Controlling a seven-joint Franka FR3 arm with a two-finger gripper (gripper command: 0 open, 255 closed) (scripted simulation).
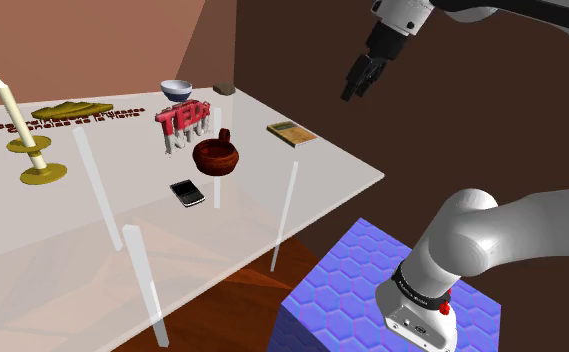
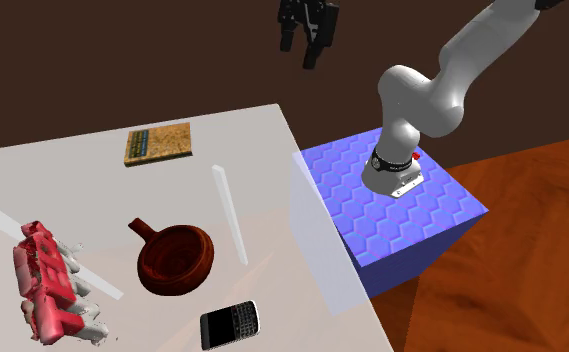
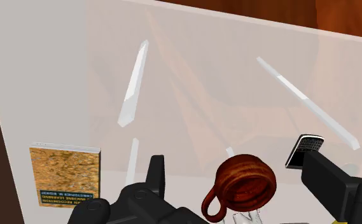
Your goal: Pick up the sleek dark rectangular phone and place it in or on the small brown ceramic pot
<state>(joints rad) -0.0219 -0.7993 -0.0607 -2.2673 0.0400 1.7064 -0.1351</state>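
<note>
Gripper [image 1: 356,88]: all black, two fingers [image 3: 155,175] spread apart with nothing between them; hangs in the air above the table's stand-side edge, well clear of everything on it.

Phone [image 2: 230,323]: dark, flat rectangle with rounded corners, glossy screen over a small keypad; lies flat on the tabletop near the pot, not touching it, on the side away from the pot's handle. In the wrist view one corner is hidden behind a finger.

Pot [image 2: 177,258]: small, round, reddish-brown with a shiny glaze, open mouth, one loop handle; upright and empty. In the wrist view it appears below, in the gap between the fingers.

Table [image 2: 72,190]: pale, translucent slab with clear rod-like legs showing through the top.

Book [image 2: 158,143]: thin, mottled ochre cover with a dark strip of lettering too small to read; flat near the table's far corner.

Red letters [image 1: 182,120]: chunky block shapes on whitish supports; the word is hard to make out.

Candlestick [image 1: 42,172]: brass-coloured round base carrying a tilted cream candle.

Bowl [image 1: 176,89]: small, white and blue, behind the letters.

Stand [image 2: 392,215]: blue box with a hexagon pattern, cut off at the shoulder view's lower edge
</note>
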